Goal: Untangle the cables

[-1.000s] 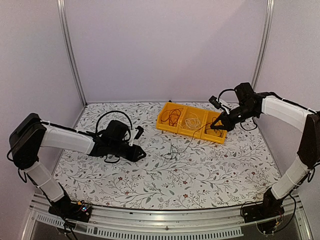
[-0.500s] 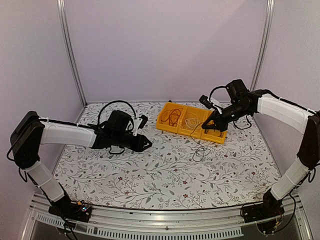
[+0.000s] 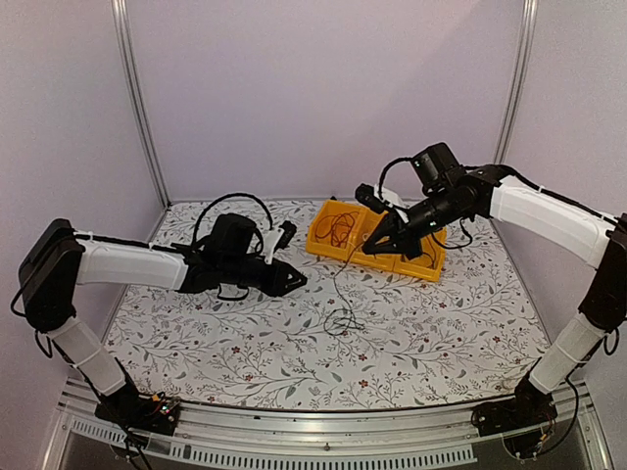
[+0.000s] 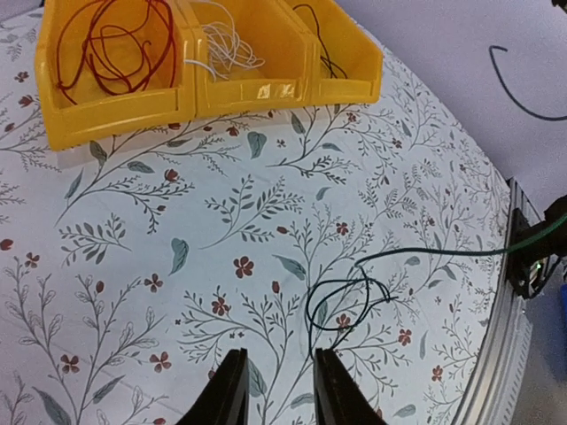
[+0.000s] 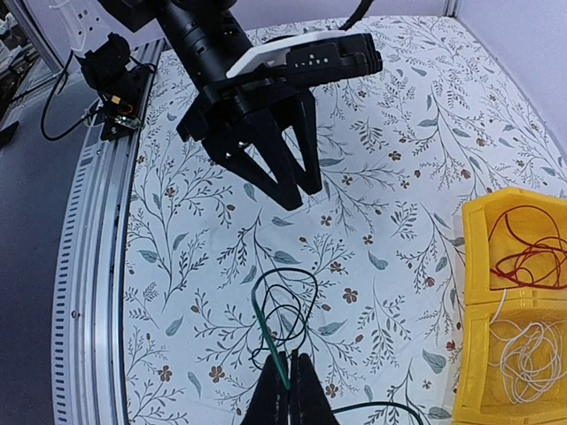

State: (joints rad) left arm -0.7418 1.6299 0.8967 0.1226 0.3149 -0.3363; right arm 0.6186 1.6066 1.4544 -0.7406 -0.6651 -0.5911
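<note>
Cable (image 3: 341, 320) hangs steeply down from right pincer (image 3: 368, 250); looped end touches table (image 3: 441, 323).

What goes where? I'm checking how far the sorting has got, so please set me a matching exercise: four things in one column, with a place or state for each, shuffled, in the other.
Column A
1. red cable
2. white cable
3. dark green cable
4. left gripper

Column B
a. pinched in the right gripper, loop on the table
b. open, holding nothing
c. in the middle yellow bin
d. in the end yellow bin, leftmost in the top view

Pairs: 1-d, 2-c, 3-a, 4-b
</note>
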